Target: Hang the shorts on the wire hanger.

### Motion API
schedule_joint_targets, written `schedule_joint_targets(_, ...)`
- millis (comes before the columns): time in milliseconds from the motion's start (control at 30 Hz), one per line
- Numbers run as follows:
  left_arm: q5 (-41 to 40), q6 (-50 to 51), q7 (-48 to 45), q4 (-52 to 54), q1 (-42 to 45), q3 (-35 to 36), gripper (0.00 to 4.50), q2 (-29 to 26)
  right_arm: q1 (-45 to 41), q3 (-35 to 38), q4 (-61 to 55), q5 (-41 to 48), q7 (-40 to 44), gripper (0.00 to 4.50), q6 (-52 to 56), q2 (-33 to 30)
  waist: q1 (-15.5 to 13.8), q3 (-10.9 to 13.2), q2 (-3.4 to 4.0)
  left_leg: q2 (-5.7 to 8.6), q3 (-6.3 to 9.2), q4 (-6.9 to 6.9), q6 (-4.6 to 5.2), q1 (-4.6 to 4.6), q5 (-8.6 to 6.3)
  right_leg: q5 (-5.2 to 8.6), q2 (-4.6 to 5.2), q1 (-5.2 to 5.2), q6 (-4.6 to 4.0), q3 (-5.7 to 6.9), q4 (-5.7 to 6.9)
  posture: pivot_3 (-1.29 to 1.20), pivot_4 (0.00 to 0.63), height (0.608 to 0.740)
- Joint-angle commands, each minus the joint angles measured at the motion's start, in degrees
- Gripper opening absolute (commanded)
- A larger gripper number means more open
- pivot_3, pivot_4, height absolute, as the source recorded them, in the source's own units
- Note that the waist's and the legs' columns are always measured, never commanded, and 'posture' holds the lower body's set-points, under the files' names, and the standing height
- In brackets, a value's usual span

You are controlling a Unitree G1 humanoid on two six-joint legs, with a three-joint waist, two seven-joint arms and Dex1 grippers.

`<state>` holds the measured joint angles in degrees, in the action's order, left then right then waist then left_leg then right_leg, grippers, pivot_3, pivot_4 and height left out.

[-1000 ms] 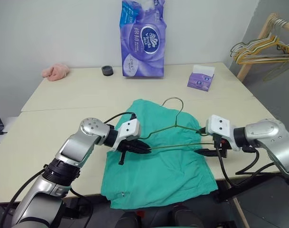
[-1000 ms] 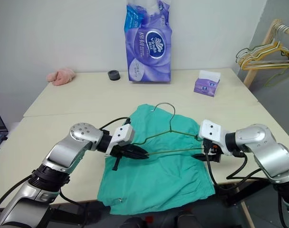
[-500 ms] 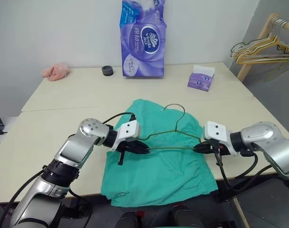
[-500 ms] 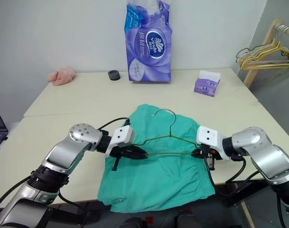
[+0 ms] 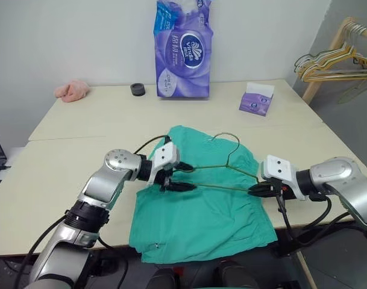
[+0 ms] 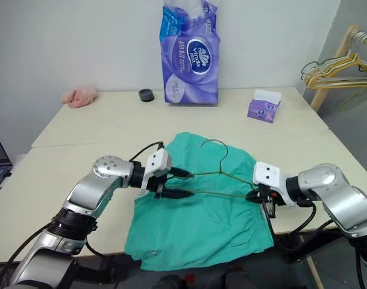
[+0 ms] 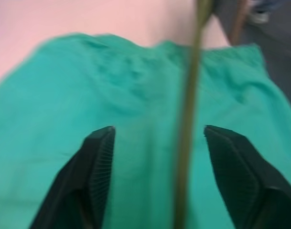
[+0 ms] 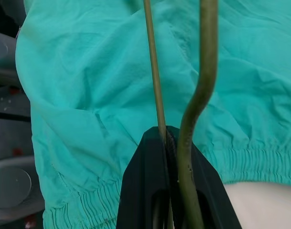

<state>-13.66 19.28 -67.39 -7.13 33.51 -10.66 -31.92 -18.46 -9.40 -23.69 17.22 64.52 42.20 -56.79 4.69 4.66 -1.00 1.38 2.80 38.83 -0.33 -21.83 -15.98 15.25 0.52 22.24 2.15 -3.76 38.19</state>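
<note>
wire hanger (image 5: 222,171) pinched by right end effector (image 5: 255,190), over shorts (image 5: 201,211)

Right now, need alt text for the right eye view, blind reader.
Above teal shorts spread on a beige table, the right hand is shut on one end of a wire hanger, while the left hand is open around the other end. Behind stand a purple tissue pack and small tissue box.

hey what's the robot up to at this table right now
It's working on getting the shorts onto a wire hanger. The right gripper is shut on the hanger's end, holding it over the shorts. The left gripper is open around the other end. The shorts lie flat on the table, not yet hung.
</note>
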Motion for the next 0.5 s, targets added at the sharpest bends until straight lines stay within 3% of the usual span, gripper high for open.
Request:
schedule_joint_targets(33, -1.7, -0.8, 4.2, -4.6, 3.8, 7.6, 3.77, -1.6, 3.6, 8.4, -1.4, 3.2, -2.3, 0.0, 3.1, -1.1, 0.0, 0.0, 0.0, 0.0, 0.0, 0.0, 0.0, -0.01, 0.0, 0.0, 0.0, 0.01, 0.0, 0.0, 0.0, -0.12, 0.033, 0.74)
schedule_joint_targets(233, -0.7, -3.9, 4.8, -9.3, 3.2, 9.6, 3.77, -4.0, 17.3, 24.4, -4.0, 8.3, -7.4, 0.0, 10.7, 1.4, 0.0, -0.1, 0.04, 0.0, 0.02, -0.04, 0.0, -0.01, -0.01, -0.01, 0.0, 0.02, 0.0, 0.01, 0.04, -0.13, 0.037, 0.74)
schedule_joint_targets(367, -2.3, -1.1, 1.2, -0.4, -2.8, 5.7, 3.77, -3.2, 31.5, 36.9, -6.6, 8.7, -11.2, 0.0, 14.6, 6.0, -0.6, -0.2, 0.13, 0.05, 0.02, -0.03, -0.01, -0.03, -0.01, -0.01, 0.08, -0.04, 0.02, 0.01, -0.01, -0.15, 0.041, 0.74)
schedule_joint_targets(500, -3.3, 1.6, 1.1, 4.8, -6.0, 3.5, 3.77, -1.8, 41.4, 42.1, -10.4, 11.2, -13.1, 0.0, 17.3, 11.2, -1.0, -0.2, 0.15, 0.05, -0.02, -0.01, -0.01, -0.01, -0.01, -0.01, 0.08, -0.06, 0.05, -0.02, -0.01, -0.17, 0.044, 0.74)
